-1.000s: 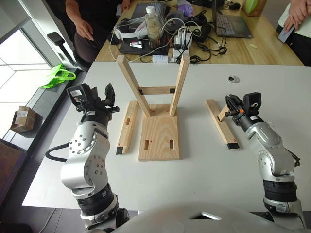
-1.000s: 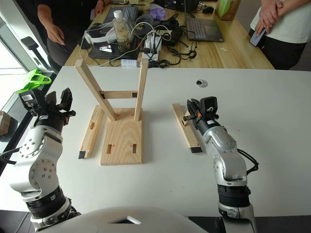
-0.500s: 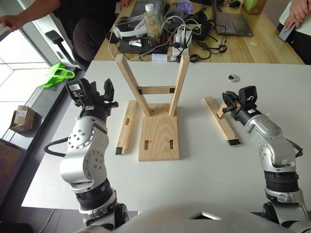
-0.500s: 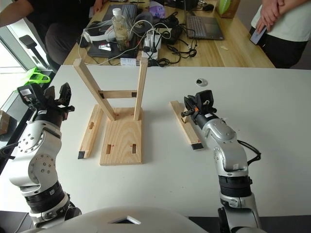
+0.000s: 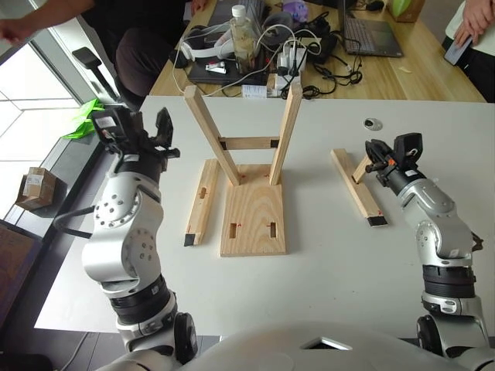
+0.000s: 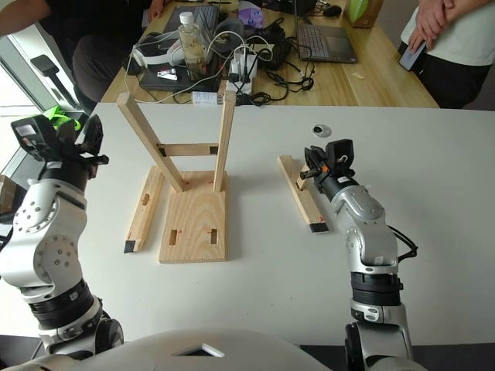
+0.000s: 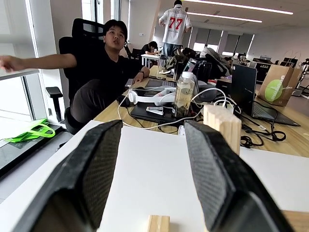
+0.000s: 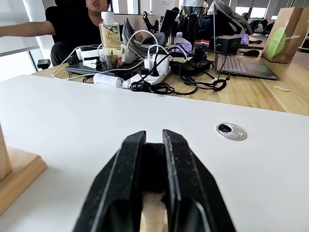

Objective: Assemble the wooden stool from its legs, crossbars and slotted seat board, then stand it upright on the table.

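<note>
Stool parts lay in three places on the white table (image 5: pixel 325 263). The right gripper (image 8: pixel 153 140) was clenched on a short crossbar (image 5: pixel 360 170), its two black fingers (image 8: pixel 123 183) pressed close with pale wood showing between them. That short crossbar rose tilted from a loose leg (image 5: pixel 357 199) lying flat on the table, to the right of the seat board (image 5: pixel 253 212) and well apart from it. The gripper sat at this leg's far end, low over the tabletop.

The left gripper (image 7: pixel 153 128) was released, its fingers partly spread with nothing between them, and it hung above the table near the left edge. The nearest loose piece to it was a second loose leg (image 5: pixel 200 202), lying flat just beside the seat board's left edge, apart from the jaws and lower than them.

The seat board lay flat at the middle of the table, with two slots (image 5: pixel 233 229) open in its near half. From its far half two standing legs (image 5: pixel 209 137) rose upright, joined by a joining crossbar (image 5: pixel 249 144) between them.

Beyond the right gripper a round grommet (image 5: pixel 372 124) sat in the tabletop. Behind the white table stood a wooden desk (image 5: pixel 433 77) carrying a bottle (image 5: pixel 244 39), cables (image 5: pixel 325 58) and a laptop (image 5: pixel 370 35).
</note>
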